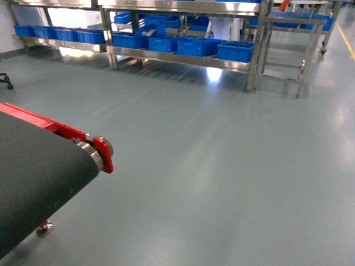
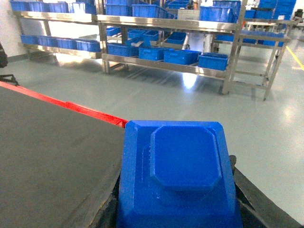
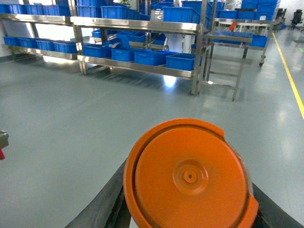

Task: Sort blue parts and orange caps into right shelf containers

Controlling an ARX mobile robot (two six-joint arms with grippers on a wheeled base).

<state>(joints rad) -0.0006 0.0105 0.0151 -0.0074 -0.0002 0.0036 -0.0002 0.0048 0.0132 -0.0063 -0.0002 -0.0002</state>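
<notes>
At the far left of the head view the conveyor (image 1: 33, 172) ends in a dark belt over a roller with a red bracket (image 1: 103, 152); neither arm shows in that view. Beyond it lies open grey floor (image 1: 222, 166), and along the back stand steel shelves (image 1: 183, 58) lined with the containers (image 1: 235, 50), well apart from the robot.

The left wrist camera looks over a blue part (image 2: 179, 178), an 8-sided moulded block with a raised centre, filling the bottom of its frame above the belt's edge. The left gripper (image 2: 180, 221) is closed on it, dark fingers (image 2: 251, 197) showing either side.

The right wrist camera shows an orange cap (image 3: 189, 176), round with a small central boss, carried the same way: the right gripper (image 3: 190, 223) grips it from either side, its dark fingers (image 3: 107, 206) only partly in view.

Both loads are in hand, so the step appears to be the drive across to the shelves. Doing it well probably means holding both arms level so neither piece slips, steering clear of the conveyor's corner, and stopping square to the lower right-hand row of crates, close enough to release each piece over its own crate rather than over a rim.
</notes>
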